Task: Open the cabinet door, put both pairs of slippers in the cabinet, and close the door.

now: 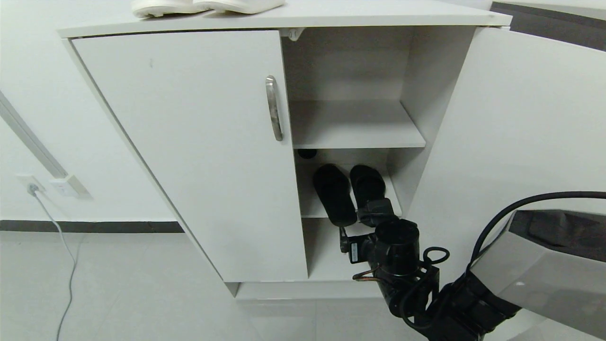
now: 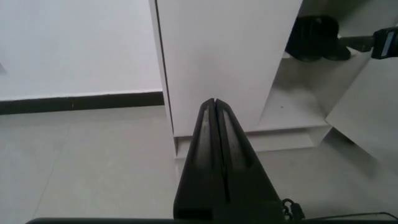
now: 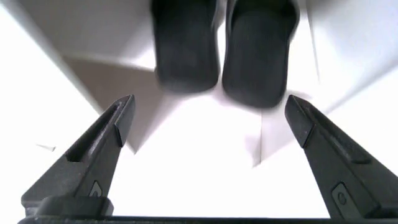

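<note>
A pair of black slippers [image 1: 348, 192] lies side by side on the cabinet's [image 1: 293, 19] middle shelf, heels at the shelf's front edge. My right gripper [image 1: 376, 208] hovers just in front of those heels; in the right wrist view it [image 3: 209, 106] is open, empty, with the black slippers [image 3: 221, 46] beyond its tips. A pair of white slippers [image 1: 203, 5] rests on top of the cabinet. The right door [image 1: 521, 132] is swung open; the left door [image 1: 189, 142] is closed. My left gripper [image 2: 214, 104] is shut, empty, held low before the closed door.
The upper shelf [image 1: 355, 125] holds nothing, and the bottom compartment [image 1: 326, 255] is bare. A metal handle [image 1: 273, 108] sits on the closed door. A wall socket with a cable [image 1: 33, 189] is at the left, over grey floor tiles [image 1: 118, 293].
</note>
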